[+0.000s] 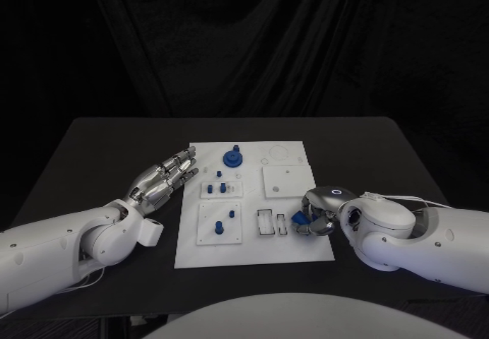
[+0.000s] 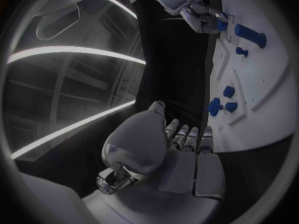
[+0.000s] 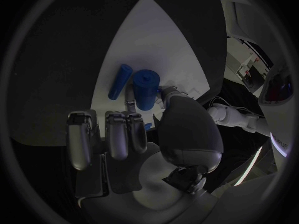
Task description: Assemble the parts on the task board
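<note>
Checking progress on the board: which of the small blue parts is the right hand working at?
The blue cylinder at the white task board's right edge, under the right hand, which grips it. A thinner blue rod lies beside it; the other parts lie further left.

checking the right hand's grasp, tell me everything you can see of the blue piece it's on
The blue cylinder is a short, thick, smooth piece, plastic by its look. It stands at the task board's right edge, by the right hand, whose fingers touch its side. A thinner blue rod lies beside it on the board. The hand grips the cylinder.
</note>
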Motion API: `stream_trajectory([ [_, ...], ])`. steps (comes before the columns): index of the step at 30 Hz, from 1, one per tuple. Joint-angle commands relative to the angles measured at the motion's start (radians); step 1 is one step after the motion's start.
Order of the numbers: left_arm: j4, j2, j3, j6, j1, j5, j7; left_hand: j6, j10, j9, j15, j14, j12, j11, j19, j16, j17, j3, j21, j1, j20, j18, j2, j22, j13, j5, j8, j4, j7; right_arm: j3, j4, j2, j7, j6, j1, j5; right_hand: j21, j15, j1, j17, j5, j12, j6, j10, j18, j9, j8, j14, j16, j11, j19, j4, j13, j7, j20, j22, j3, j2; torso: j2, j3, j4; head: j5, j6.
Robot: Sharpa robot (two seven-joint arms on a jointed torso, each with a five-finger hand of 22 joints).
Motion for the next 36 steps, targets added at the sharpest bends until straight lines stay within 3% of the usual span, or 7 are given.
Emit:
stream_trajectory([
  [1, 0.002, 0.0, 0.001, 0.013, -0.002, 0.004, 0.007, -0.002, -0.001, 0.001, 0.009, 0.0, 0.006, 0.006, 0.001, -0.004, -0.002, 0.006, -0.001, 0.007, 0.007, 0.002, 0.0, 0.001, 0.002, 0.004, 0.005, 0.0, 0.005, -0.006, 0.002, -0.009, -0.002, -0.068, -0.01, 0.152, 0.003, -0.004, 0.078, 0.263, 0.043, 0.003, -0.012, 0.108, -0.008, 0.009, 0.011, 0.106, 0.003, -0.006, 0.106, -0.094, 0.263, -0.011, -0.006, 0.263, 0.103, 0.061, 0.0, 0.0, 0.0006, 0.006, 0.0],
  [6, 0.003, -0.002, 0.001, 0.013, -0.003, 0.004, 0.008, -0.003, -0.001, 0.001, 0.009, 0.0, 0.006, 0.008, 0.001, -0.004, -0.002, 0.006, -0.001, 0.008, 0.008, 0.002, 0.0, 0.001, 0.002, 0.005, 0.005, -0.001, 0.005, -0.005, 0.027, -0.027, 0.03, -0.153, -0.007, 0.291, 0.003, -0.003, 0.084, 0.263, 0.057, 0.003, -0.015, 0.108, -0.008, 0.018, 0.017, 0.106, 0.003, -0.007, 0.106, -0.106, 0.263, -0.011, -0.005, 0.263, 0.114, 0.06, 0.0, 0.0003, 0.0008, 0.013, 0.0],
  [15, 0.0, 0.002, 0.001, 0.014, -0.004, 0.004, 0.01, -0.003, -0.001, 0.001, 0.009, 0.0, 0.007, 0.009, 0.001, -0.004, -0.002, 0.007, -0.001, 0.008, 0.008, 0.002, -0.001, 0.001, 0.002, 0.005, 0.005, -0.002, 0.004, -0.003, 0.067, -0.039, 0.126, -0.292, 0.036, 0.61, 0.003, -0.001, 0.051, 0.263, 0.066, 0.003, -0.014, 0.108, -0.008, 0.028, 0.023, 0.106, 0.003, -0.007, 0.106, -0.093, 0.263, -0.011, -0.003, 0.263, 0.114, 0.055, 0.0, 0.0, 0.0002, 0.018, 0.0],
  [19, 0.0, 0.003, 0.001, 0.014, -0.004, 0.004, 0.01, -0.003, -0.001, 0.001, 0.009, 0.0, 0.007, 0.009, 0.001, -0.004, -0.002, 0.007, -0.001, 0.008, 0.008, 0.002, -0.001, 0.001, 0.002, 0.005, 0.005, -0.002, 0.004, -0.003, 0.075, -0.036, 0.136, -0.296, 0.045, 0.684, 0.003, 0.0, 0.036, 0.263, 0.062, 0.003, -0.019, 0.108, -0.008, 0.029, 0.019, 0.106, 0.003, -0.006, 0.106, -0.085, 0.263, -0.009, -0.002, 0.263, 0.113, 0.055, -0.001, -0.0005, 0.001, 0.022, 0.0],
  [24, -0.003, 0.007, 0.001, 0.017, -0.004, 0.004, 0.01, -0.003, -0.001, 0.001, 0.009, 0.0, 0.007, 0.009, 0.001, -0.004, -0.002, 0.007, -0.001, 0.008, 0.008, 0.002, -0.001, 0.001, 0.002, 0.005, 0.005, -0.002, 0.004, -0.003, 0.071, -0.018, 0.14, -0.271, 0.05, 0.737, 0.003, 0.003, -0.01, 0.263, -0.055, 0.003, -0.021, 0.108, -0.008, 0.027, 0.01, 0.106, 0.003, -0.003, 0.106, -0.051, 0.263, -0.007, 0.001, 0.263, 0.102, 0.063, -0.001, -0.0022, 0.0037, 0.024, 0.0],
  [27, -0.006, 0.011, 0.001, 0.02, -0.004, 0.004, 0.01, -0.003, -0.001, 0.001, 0.01, 0.0, 0.006, 0.009, 0.001, -0.004, -0.002, 0.007, -0.001, 0.009, 0.008, 0.002, -0.001, 0.001, 0.002, 0.005, 0.005, -0.003, 0.004, -0.003, 0.062, -0.005, 0.141, -0.262, 0.05, 0.749, 0.003, 0.003, -0.018, 0.263, -0.086, 0.003, -0.024, 0.108, -0.008, 0.026, 0.006, 0.106, 0.003, -0.002, 0.106, -0.041, 0.263, -0.006, 0.001, 0.263, 0.099, 0.064, 0.0, -0.0013, 0.0012, 0.027, 0.0],
  [36, -0.005, 0.008, 0.001, 0.024, -0.005, 0.004, 0.01, -0.002, -0.001, 0.001, 0.01, 0.0, 0.007, 0.01, 0.002, -0.004, -0.002, 0.007, -0.001, 0.009, 0.008, 0.002, -0.002, 0.002, 0.002, 0.005, 0.005, -0.003, 0.003, -0.003, 0.039, 0.025, 0.128, -0.238, 0.049, 0.757, 0.003, 0.005, -0.03, 0.263, -0.122, 0.003, -0.03, 0.108, -0.008, 0.025, 0.0, 0.106, 0.003, 0.001, 0.106, -0.027, 0.263, -0.002, 0.003, 0.263, 0.09, 0.063, 0.001, -0.0013, 0.0019, 0.036, 0.0],
])
